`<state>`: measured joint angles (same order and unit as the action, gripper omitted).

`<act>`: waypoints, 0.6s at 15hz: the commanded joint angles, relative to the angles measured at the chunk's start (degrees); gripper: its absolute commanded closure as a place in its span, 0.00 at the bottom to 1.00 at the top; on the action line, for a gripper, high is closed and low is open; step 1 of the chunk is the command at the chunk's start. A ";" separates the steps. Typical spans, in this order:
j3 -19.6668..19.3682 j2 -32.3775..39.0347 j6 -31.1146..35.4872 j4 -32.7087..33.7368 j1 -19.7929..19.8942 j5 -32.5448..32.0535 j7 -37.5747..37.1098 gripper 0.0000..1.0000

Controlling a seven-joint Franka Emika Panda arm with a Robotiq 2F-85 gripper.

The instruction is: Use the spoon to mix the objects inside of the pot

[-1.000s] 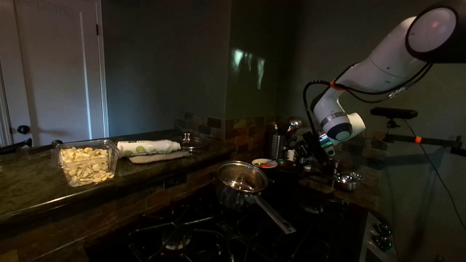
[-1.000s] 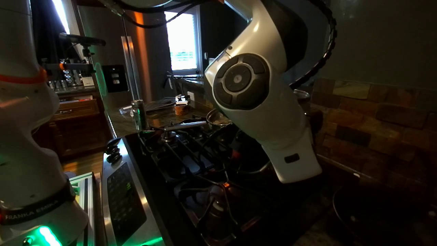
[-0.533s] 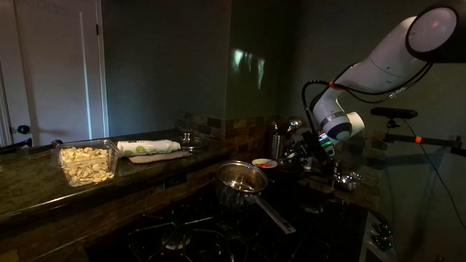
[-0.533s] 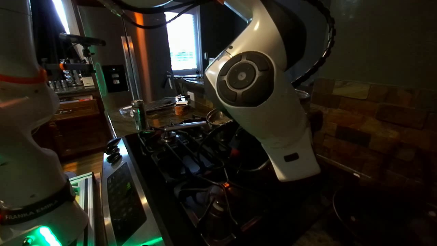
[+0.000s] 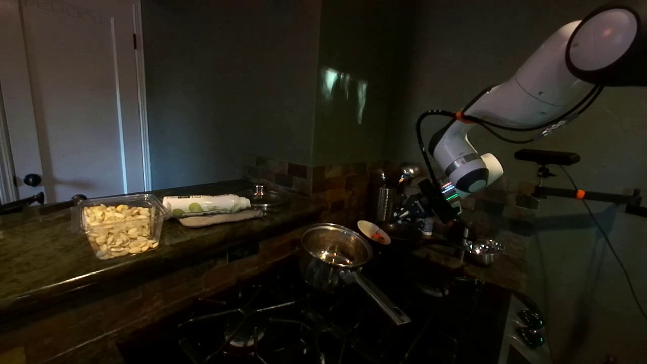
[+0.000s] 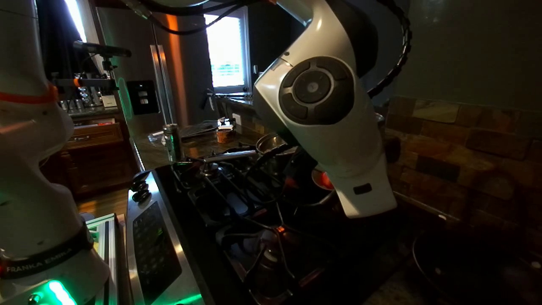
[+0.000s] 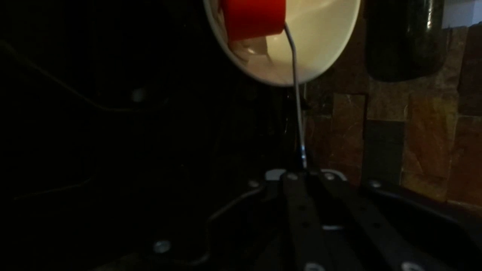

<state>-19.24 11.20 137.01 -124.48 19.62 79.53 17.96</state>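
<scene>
A slim grey metal spoon (image 7: pixel 297 94), so judged from the task sentence, is pinched by the black two-finger gripper (image 7: pixel 307 174); the grasp is thus taken as done. Toward twelve o'clock in the wrist view, the spoon's shaft is seen to cross the rim of a round white bowl (image 7: pixel 320 34) to a red blocky piece (image 7: pixel 254 19); whether that piece is joined to the spoon or only lies in the bowl cannot be told. At eight o'clock from the bowl, in an exterior view, a shiny steel saucepan (image 5: pixel 319 274) is set on the black gas stove (image 5: pixel 288 328). No spoon is seen in it and its contents cannot be made out, so the mixing is judged not yet begun: carrying, lowering and stirring are left. Farther off, toward nine o'clock, pale pieces (image 5: pixel 119 235) are held in a clear plastic tub (image 5: pixel 158 221). The pinch is shown closely only in the wrist view, where the saucepan is not made out. In an exterior view the bowl (image 5: pixel 365 229) is seen tilted, low side toward four o'clock; in an exterior view it is mostly hidden behind the white robot arm (image 6: pixel 338 148).
</scene>
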 commanded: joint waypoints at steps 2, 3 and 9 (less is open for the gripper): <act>-0.05 -2.22 -1.23 -0.85 0.38 -0.71 -1.67 0.99; -0.14 -2.85 -1.35 -0.96 0.46 -0.73 -1.63 0.99; -0.47 -6.90 -1.42 -1.54 0.87 -0.11 0.06 0.99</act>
<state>-19.39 7.08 137.00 -124.51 20.08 79.53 17.68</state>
